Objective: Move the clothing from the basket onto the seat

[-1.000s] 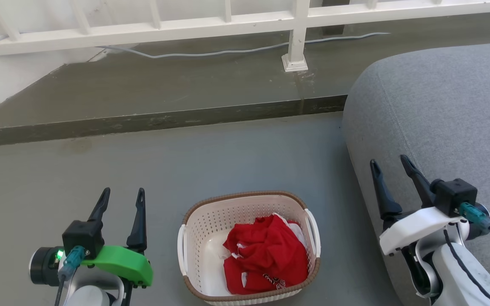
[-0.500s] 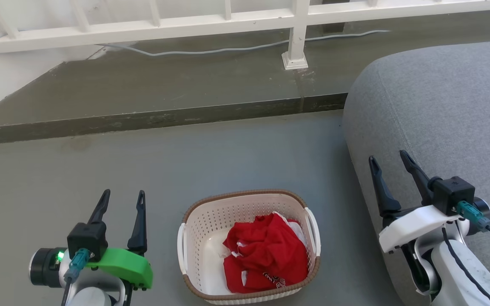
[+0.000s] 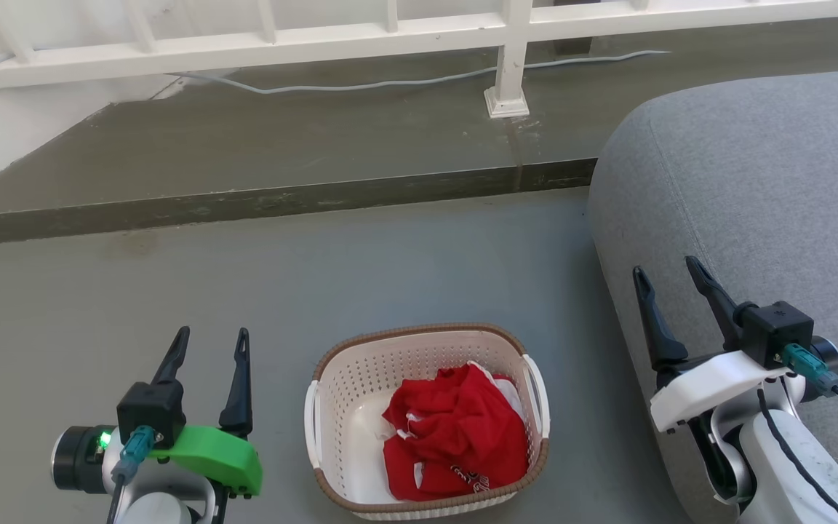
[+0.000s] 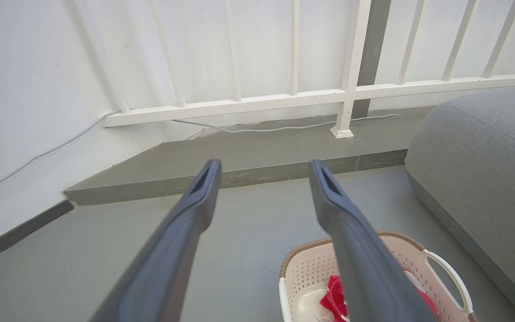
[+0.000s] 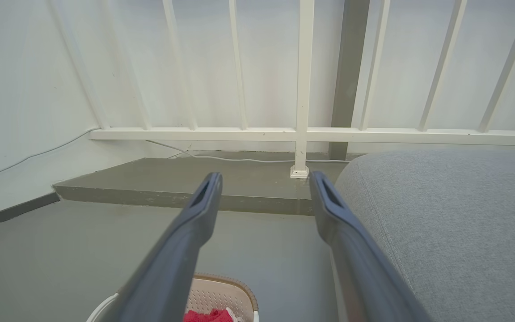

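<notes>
Only my head camera's nudged — left gripper (image 3: 213, 332) and right gripper (image 3: 665, 266) both gape empty, and a snaggy grab at the crumpled red jersey clothing (image 3: 455, 444) might tip its cream perforated plastic basket (image 3: 361, 378).

basket (image 3: 382, 371): cream perforated plastic, slightly glossy, brown braided-look rim. clothing (image 3: 455, 437): red cloth, white trim, crumpled. seat (image 3: 753, 182): grey woven fabric, matt. floor (image 3: 317, 284): smooth matt grey. railing (image 3: 317, 44): white painted, scuffed.

The clothing (image 3: 455, 444) lies in the basket (image 3: 390, 360) on the floor (image 3: 390, 262), left of the seat (image 3: 753, 182). The left gripper (image 3: 214, 330) is left of the basket, the right gripper (image 3: 663, 264) right of it. A railing (image 3: 317, 47) runs behind.
</notes>
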You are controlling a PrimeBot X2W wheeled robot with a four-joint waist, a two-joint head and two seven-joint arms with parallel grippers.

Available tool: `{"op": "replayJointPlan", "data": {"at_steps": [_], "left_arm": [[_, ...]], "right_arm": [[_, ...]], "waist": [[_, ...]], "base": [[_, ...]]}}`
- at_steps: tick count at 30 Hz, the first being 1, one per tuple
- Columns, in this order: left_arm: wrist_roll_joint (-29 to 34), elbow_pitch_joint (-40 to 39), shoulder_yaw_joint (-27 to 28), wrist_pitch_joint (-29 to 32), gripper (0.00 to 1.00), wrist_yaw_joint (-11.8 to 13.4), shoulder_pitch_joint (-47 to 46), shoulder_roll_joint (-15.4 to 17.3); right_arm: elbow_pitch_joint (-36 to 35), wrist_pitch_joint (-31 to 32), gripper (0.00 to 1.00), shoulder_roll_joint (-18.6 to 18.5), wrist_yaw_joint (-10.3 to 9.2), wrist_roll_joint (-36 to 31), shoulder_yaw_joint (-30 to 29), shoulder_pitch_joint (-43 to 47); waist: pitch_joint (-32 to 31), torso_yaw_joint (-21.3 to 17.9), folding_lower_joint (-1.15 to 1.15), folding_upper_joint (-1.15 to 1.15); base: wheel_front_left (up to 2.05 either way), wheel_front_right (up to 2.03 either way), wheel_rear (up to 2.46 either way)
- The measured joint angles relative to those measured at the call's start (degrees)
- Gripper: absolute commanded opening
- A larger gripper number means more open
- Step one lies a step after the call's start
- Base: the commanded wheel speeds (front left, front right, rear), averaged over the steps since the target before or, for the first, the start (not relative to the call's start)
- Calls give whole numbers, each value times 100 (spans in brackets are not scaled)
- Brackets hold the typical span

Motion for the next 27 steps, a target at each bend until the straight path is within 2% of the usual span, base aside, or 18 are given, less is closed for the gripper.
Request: {"op": "replayJointPlan", "data": {"at_steps": [8,13,24,27], "left_arm": [[74,3,-37,-1,100,-10,-9,-8],[92,-24,-171,-1,100,-103,-140,-86],[272,37,-455,2,100,-221,-550,-179],[344,101,-566,21,100,-270,-687,-189]], "right_arm": [[-45,-1,100,18,2,-62,-22,-36],[-249,-1,100,18,1,-97,-98,-212],[-646,-9,100,70,2,-104,-269,-604],[-721,-9,100,143,58,-104,-269,-727]], "waist": [[79,-16,0,0],[262,-40,0,0],[997,-176,0,0],[1218,-239,0,0]], "base": [[0,0,0],[0,0,0],[0,0,0],[0,0,0]]}}
